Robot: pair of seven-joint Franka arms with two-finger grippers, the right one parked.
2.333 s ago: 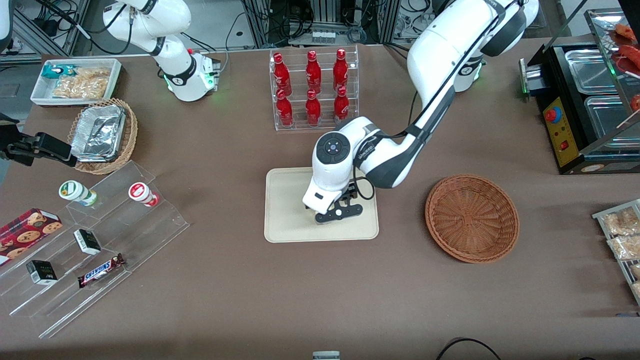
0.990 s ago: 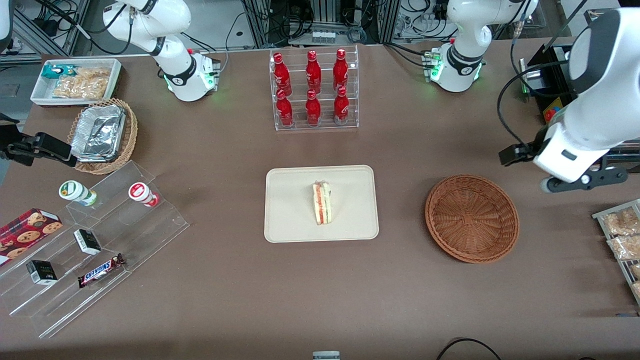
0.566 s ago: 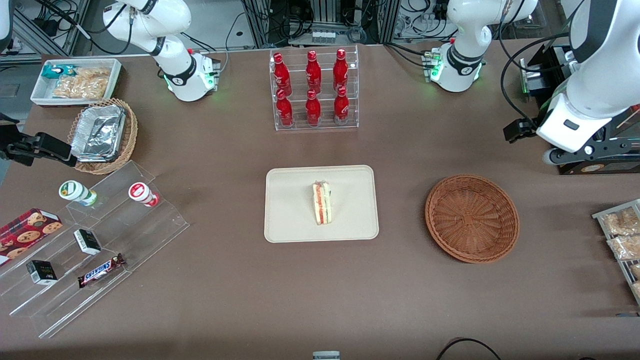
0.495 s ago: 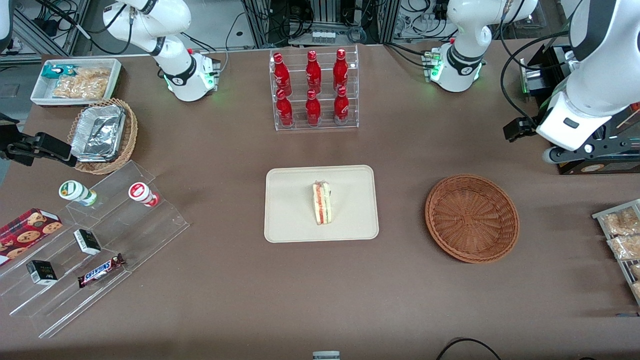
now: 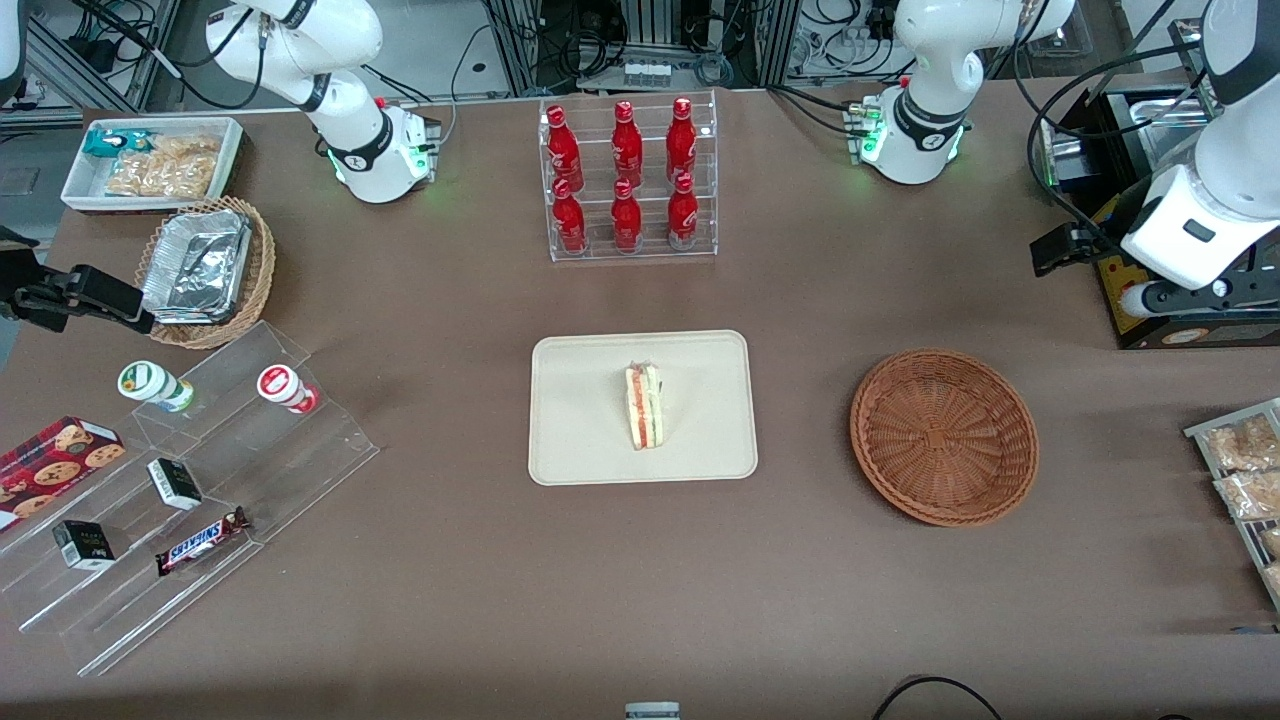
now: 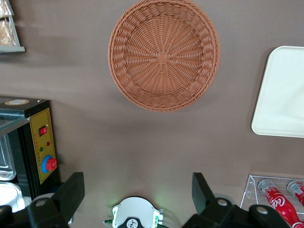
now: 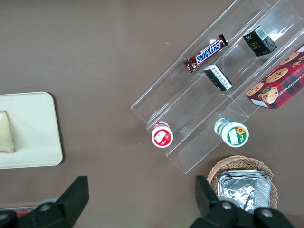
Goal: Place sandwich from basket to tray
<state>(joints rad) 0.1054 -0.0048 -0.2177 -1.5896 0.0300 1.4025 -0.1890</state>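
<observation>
Tray (image 6: pixel 280 95) cut off by frame edge; end effector (image 6: pixel 137 199) fingertips in frame.

Pale sandwich (image 5: pixel 645 406) with red-green stripes, cream tray (image 5: pixel 580 440), reddish-brown woven basket (image 5: pixel 943 436), black pincer (image 6: pixel 137 202).

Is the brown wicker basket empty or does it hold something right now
Empty. The basket shows only bare weave; the sandwich lies on the tray. The open gripper hangs near the black machine.
</observation>
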